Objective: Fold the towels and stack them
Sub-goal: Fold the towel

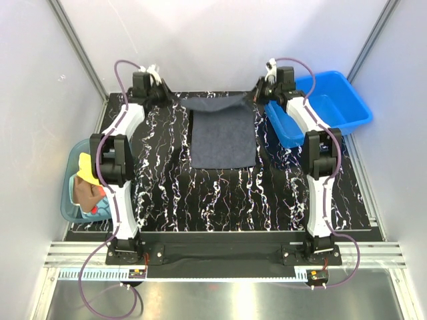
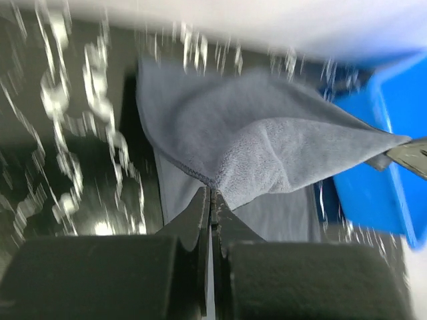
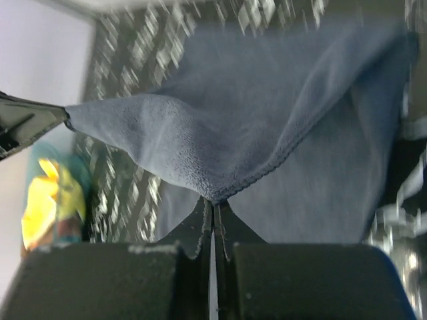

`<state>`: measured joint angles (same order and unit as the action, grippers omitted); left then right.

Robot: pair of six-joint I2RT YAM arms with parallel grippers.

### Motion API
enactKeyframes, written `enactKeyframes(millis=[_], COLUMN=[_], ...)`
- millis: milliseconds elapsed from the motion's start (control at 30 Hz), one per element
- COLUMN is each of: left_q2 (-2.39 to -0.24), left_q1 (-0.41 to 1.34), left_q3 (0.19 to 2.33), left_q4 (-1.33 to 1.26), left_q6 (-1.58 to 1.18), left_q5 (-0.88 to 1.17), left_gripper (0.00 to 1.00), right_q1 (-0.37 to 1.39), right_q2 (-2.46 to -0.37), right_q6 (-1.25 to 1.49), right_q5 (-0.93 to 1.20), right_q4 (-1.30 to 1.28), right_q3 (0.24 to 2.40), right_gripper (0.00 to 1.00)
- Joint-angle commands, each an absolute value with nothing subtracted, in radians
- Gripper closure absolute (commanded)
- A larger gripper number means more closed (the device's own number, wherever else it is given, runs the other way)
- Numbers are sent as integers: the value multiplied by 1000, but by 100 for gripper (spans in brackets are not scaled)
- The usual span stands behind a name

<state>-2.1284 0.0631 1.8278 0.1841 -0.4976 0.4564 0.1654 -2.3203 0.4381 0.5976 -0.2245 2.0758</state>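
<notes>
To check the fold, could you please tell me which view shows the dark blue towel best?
The top external view: the dark blue towel shows whole, its far corners lifted. The wrist views each show both pinched corners but only part of the towel.

Left tool [image 1: 172,99], right tool [image 1: 256,97] pinch slate-blue towel [image 1: 223,137] far corners.

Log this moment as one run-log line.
left hand: shut on dark towel, far-left corner | right hand: shut on far-right corner | far edge: lifted
</notes>
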Motion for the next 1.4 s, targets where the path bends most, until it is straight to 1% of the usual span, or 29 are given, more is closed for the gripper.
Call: enactKeyframes(millis=[0,100,200,267,367,400,567,733,833,900,967,1000,1033,1200,1233,1300,1333,1367], left_q2=[-2010,-1931,-1916,-1890,-1818,-1804,-1764,-1759,-1763,-1784,-1802,-1812,-1812,-1744,-1721,-1698,-1686,-1681], left_q1=[75,87,112,117,132,144,173,205,219,230,238,247,253,291,296,308,310,311], left_q3=[1655,1521,1503,1444,1340,1329,1235,1135,1078,1069,1066,1071,1066,1014,1005,989,989,989], left_q4=[127,58,180,181,155,163,196,204,189,195,204,225,227,209,209,225,233,241], left_q6=[-561,-607,-581,-589,-595,-588,-586,-587,-598,-598,-589,-586,-583,-598,-600,-604,-612,-618], left_q5=[537,536,505,488,448,427,351,299,273,264,259,256,255,290,296,261,236,183], left_gripper=[100,100,100,100,100,100,100,100,100,99,92,90,87,83,83,80,77,71], right_q1=[163,163,163,161,161,163,163,163,163,163,163,163,163,163,164,176,189,204], right_q2=[-2169,-2106,-2033,-2002,-1980,-1968,-1873,-1836,-1819,-1809,-1796,-1790,-1787,-1727,-1715,-1681,-1672,-1667], right_q6=[332,301,264,253,245,244,256,273,273,276,276,275,278,308,328,354,377,385], right_q5=[572,560,539,508,540,537,496,503,503,493,468,460,451,434,442,430,390,370], right_q4=[-354,-393,-402,-429,-489,-495,-456,-411,-402,-406,-422,-439,-449,-492,-492,-498,-503,-509], right_q3=[1982,1878,1780,1758,1734,1689,1485,1365,1310,1284,1275,1273,1272,1261,1256,1243,1238,1230], right_gripper=[100,100,100,100,100,100,97,96,93,86,79,74,73,69,67,65,63,60])
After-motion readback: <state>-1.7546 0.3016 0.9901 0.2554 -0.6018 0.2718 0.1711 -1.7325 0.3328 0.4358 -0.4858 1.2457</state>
